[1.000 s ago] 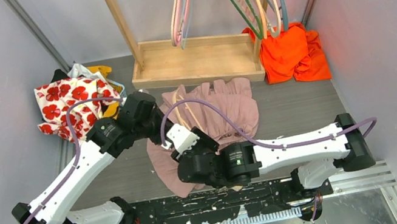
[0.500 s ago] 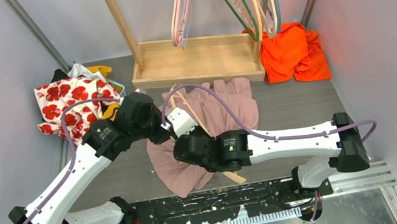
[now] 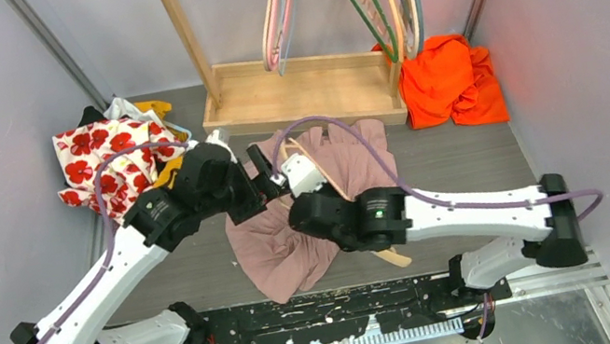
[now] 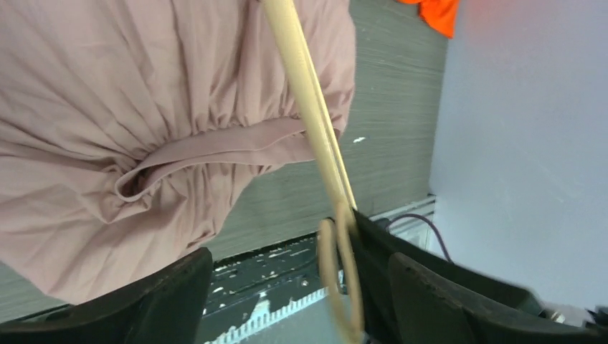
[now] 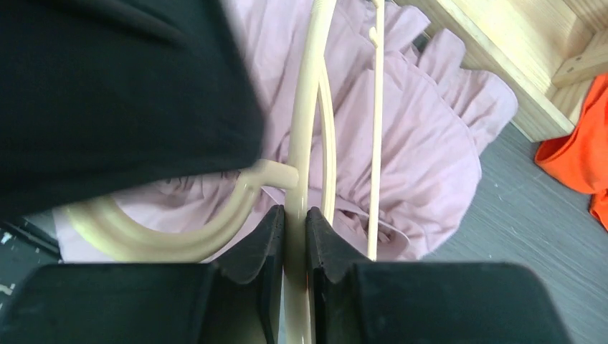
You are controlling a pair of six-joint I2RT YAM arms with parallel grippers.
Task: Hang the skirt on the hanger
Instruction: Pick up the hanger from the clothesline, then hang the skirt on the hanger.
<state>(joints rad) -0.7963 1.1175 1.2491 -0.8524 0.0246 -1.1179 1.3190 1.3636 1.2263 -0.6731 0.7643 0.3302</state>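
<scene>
The right end effector (image 5: 295, 215) pinches the hanger (image 5: 313, 107), its bar running straight ahead over the skirt (image 5: 430, 143) bunched on the desk (image 3: 461, 163); the left end effector (image 4: 300, 256), spread wide, is around the hanger's hook.

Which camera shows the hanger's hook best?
Right wrist view: the hanger's hook curves big and clear beside the right gripper. Left wrist shows it blurry at the bottom; from the top the right arm mostly hides it.
</scene>
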